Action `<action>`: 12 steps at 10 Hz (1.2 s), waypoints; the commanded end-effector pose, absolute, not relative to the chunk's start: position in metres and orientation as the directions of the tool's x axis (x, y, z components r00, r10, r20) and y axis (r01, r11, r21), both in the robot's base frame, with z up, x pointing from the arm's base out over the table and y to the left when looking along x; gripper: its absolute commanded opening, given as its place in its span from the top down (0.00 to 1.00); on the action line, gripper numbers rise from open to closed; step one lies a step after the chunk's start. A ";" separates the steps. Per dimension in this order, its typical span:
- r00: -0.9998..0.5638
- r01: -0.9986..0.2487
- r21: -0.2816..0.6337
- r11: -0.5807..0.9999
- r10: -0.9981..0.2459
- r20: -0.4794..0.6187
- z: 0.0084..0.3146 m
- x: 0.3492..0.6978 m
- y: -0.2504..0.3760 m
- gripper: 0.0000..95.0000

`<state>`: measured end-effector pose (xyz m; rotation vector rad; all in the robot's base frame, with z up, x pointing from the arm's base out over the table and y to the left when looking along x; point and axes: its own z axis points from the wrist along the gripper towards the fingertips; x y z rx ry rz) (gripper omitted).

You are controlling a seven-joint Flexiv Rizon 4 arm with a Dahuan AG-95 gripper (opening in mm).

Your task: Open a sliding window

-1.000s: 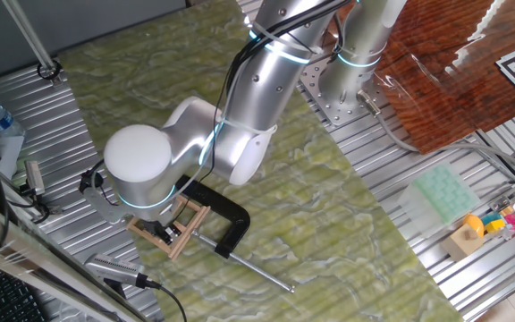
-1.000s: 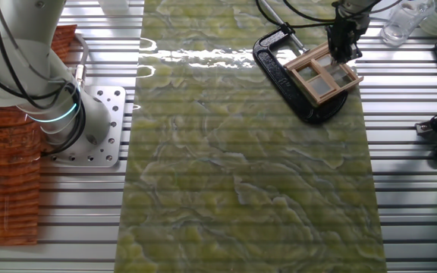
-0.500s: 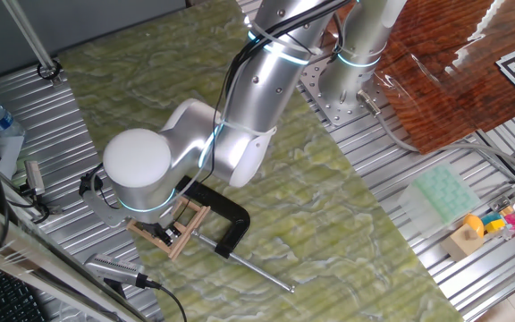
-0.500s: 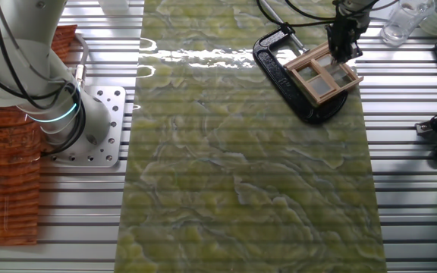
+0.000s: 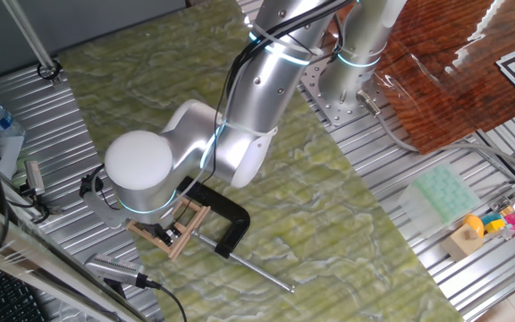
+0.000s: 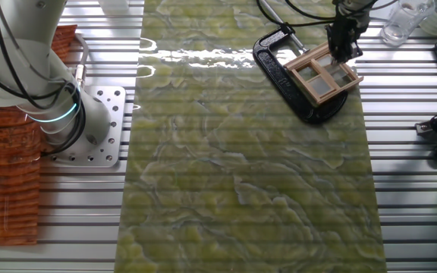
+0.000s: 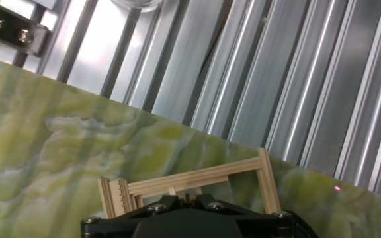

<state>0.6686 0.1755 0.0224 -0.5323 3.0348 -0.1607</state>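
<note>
At the far end of the green marbled mat (image 6: 241, 152), the gripper (image 6: 343, 47) hangs down onto the upper edge of the sliding window (image 6: 323, 74); whether its fingers are apart, together or pinched on wood cannot be told, since the arm's own housing covers them in one fixed view, the dark hand is too small in the other, and the hand view shows only the black body of the hand low in the picture. Sliding window sits tilted at the mat's edge, resting in the mouth of a black C-clamp (image 6: 283, 72), which lies flat on the mat, not fastening it to the table; the clamp's steel screw rod (image 5: 257, 270) runs out over the mat. Risks, as judgement: contact looks narrow, so a push along the track may skate off the thin wooden rail; if the push lands on the outer frame and not the moving sash, nothing opens and the whole piece may twist in the clamp or lift at a corner; too much downward load could jam the sash in its groove or crack the light wood. Hand view gives the frame's top rail and two corner posts (image 7: 190, 185), with a grooved left post, but the panes are cut off below. Cannot make out which part slides, which way it travels, or how far open it stands now. Metal slats of the table (image 7: 296, 79) lie just beyond the frame.
</note>
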 end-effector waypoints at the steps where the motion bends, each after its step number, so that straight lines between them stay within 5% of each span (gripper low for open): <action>1: -0.939 -0.337 -0.128 0.933 -0.344 -0.029 0.022 0.669 0.175 1.00; 12: -0.943 -0.332 -0.166 0.928 -0.326 0.064 0.021 0.669 0.174 1.00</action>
